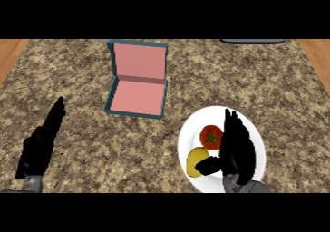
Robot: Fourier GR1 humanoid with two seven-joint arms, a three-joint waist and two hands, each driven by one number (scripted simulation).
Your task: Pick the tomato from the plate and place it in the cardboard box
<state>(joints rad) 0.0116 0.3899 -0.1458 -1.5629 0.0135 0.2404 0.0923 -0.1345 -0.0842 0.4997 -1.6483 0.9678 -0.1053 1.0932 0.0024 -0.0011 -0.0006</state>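
Wondering where the small round red tomato [211, 135] is sitting right now, can anyone tell? (kitchenlurker)

It's lying on the round white plate [198, 121], in the upper-left part. Nothing is gripping it. Just below it on the same plate is a yellow oval fruit [194, 163]. It looks lemon-ish, but I can't say for sure. (botwatcher)

Ok, and the black right hand [236, 145]? Got anything in it? (kitchenlurker)

Nope. It hangs over the plate's right half with its fingers straight and close together, pointing away from the robot. The thumb sticks out to the left across the yellow fruit's edge. So it's open with nothing in its grasp. The fingers run just beside the tomato's right edge, and I can't tell whether they actually touch it.

Further out, the teal cardboard box [135, 97] with a pink inside sits up and left of the plate, apart from it. Its lid stands open at the far side.

The black left hand [39, 145] is way over at the left near the lower edge. Its fingers are straight and it's just resting, well apart from both box and plate.

Everything's on a speckled brown stone counter [274, 81] with a wooden floor strip [7, 54] down each side. A dark flat thing [251, 41] is cut off at the top edge, no idea what it is. (botwatcher)
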